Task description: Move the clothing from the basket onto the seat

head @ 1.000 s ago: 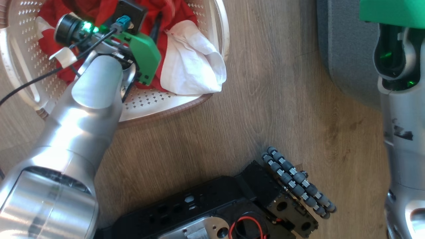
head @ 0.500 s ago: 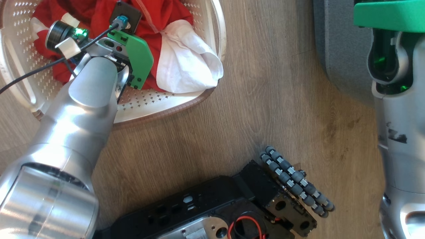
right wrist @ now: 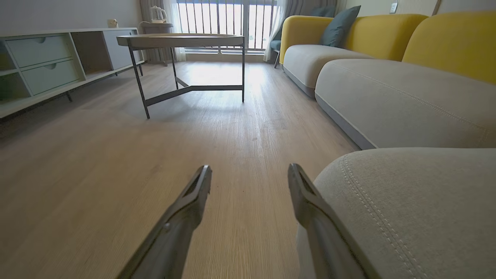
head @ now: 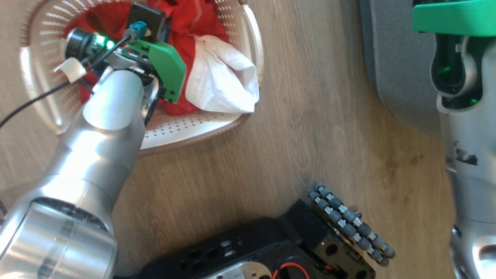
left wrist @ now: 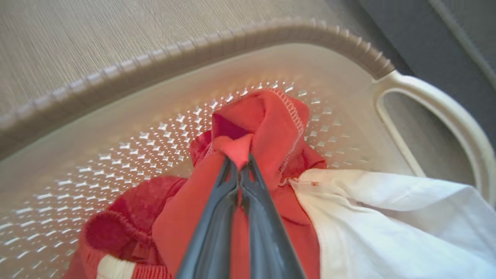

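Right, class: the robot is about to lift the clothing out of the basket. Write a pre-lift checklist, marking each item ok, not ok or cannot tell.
1. Left claw shut on the clothing: ok, a red fold is pinched at its tips.
2. Whole pile caught: cannot tell; the white section lies loose beside the grip.
3. Clothing out of the basket: not ok, it sits inside.
4. Right claw open and holding nothing: ok.
5. Seat has bare surface: ok.
6. Floor between basket and seat unobstructed: ok.
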### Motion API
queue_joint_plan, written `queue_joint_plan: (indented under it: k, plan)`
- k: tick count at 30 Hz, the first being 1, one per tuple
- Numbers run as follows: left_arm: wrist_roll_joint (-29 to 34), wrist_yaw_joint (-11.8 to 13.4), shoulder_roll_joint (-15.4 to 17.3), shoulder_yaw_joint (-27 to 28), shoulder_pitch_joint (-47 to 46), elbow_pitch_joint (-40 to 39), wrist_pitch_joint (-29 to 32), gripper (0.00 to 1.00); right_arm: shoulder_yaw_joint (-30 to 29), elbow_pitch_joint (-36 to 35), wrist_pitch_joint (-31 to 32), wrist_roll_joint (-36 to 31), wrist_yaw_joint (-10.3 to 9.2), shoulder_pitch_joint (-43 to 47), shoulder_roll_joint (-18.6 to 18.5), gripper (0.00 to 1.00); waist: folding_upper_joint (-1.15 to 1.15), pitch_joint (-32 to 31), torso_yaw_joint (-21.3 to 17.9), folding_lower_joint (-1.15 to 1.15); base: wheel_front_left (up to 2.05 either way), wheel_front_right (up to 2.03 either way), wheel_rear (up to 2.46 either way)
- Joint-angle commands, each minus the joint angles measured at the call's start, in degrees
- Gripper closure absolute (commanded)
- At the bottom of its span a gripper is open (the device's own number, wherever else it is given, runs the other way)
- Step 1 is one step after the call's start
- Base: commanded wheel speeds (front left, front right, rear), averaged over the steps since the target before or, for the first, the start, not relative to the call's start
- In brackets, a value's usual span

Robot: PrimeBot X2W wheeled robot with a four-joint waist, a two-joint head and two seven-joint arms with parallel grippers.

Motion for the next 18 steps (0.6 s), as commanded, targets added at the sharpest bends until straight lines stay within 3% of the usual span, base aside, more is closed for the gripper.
queue_joint_plan:
  k: [1,9,18]
  plan:
    - [-0.9,-0.1,0.3,0.4,1.7,-2.3,-0.8,1.0,0.3,-1.1,-0.3,-0.2,0.41,2.2,-0.8,0.0,0.0,-2.4,1.8,0.0,0.0,0.0,0.0]
    - [-4.9,0.6,0.3,-0.8,4.6,-9.9,-1.2,1.0,1.1,0.8,-0.3,-0.9,0.41,3.8,-3.1,0.0,0.0,-9.6,5.1,0.0,0.0,0.0,0.0]
    - [-5.4,1.3,0.3,0.9,8.7,-17.5,-1.2,1.0,2.1,3.6,-0.3,-1.1,0.41,6.7,-4.5,0.0,0.0,-18.4,8.4,0.0,0.0,0.0,0.0]
